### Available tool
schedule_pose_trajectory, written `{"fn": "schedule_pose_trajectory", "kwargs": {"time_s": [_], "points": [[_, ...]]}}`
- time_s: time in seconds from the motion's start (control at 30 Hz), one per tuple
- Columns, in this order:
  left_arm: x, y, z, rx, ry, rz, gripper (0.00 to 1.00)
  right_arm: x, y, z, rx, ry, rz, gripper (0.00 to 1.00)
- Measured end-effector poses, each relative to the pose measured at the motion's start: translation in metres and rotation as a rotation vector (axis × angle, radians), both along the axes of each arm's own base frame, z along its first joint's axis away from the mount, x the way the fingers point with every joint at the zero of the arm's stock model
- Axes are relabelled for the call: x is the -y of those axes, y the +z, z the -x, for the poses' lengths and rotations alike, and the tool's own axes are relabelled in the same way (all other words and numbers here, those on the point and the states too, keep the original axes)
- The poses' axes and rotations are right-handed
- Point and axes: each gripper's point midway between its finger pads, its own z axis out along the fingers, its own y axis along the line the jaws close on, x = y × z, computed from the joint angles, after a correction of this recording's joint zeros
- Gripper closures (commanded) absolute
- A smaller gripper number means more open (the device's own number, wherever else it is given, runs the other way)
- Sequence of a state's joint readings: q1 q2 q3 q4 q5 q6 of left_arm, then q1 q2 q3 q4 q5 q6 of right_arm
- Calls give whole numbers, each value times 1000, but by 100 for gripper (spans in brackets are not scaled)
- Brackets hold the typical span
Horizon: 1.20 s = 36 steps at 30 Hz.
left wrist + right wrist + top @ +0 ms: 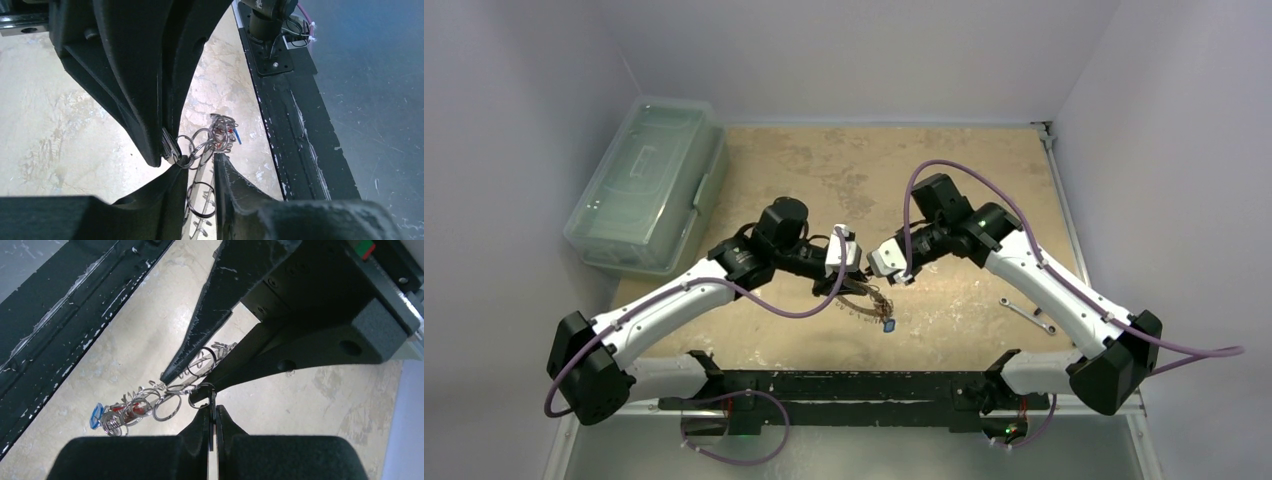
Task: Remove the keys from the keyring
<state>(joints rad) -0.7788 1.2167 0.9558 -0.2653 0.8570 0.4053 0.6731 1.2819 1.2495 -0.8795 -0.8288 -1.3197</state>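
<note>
The keyring [860, 303] hangs well above the table at mid-front, with a bunch of keys [885, 312] at its right end. My left gripper [200, 165] is shut on the keyring, and a small split ring [201, 199] spans the gap between its fingers. Past its tips the keys [223, 132] cluster, one with a blue head. My right gripper [214, 407] faces it tip to tip and is shut on a thin flat key [212, 405] that hangs from a small ring. Left of that, the other keys [125, 412] dangle along the keyring.
A silver spanner [1027, 315] lies on the table at the right front. At the back left stands a clear lidded plastic box [646, 185]. The black base rail [844, 385] runs along the near edge, and walls close in on three sides.
</note>
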Motion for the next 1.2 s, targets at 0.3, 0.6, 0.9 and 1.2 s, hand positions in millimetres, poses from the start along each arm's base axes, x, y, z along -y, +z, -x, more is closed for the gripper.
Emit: {"fn": "schedule_pose_trajectory", "kwargs": {"time_s": [0.3, 0.6, 0.9, 1.2], "points": [[-4, 14, 2, 27, 48, 87, 100, 0, 4, 1, 5, -6, -19, 100], [-21, 23, -9, 16, 140, 125, 100, -2, 14, -1, -20, -41, -90, 100], [-29, 24, -17, -154, 213, 161, 100, -4, 12, -6, -35, -67, -164, 100], [-27, 23, -11, -411, 270, 203, 100, -4, -4, -7, -63, -85, -167, 100]]}}
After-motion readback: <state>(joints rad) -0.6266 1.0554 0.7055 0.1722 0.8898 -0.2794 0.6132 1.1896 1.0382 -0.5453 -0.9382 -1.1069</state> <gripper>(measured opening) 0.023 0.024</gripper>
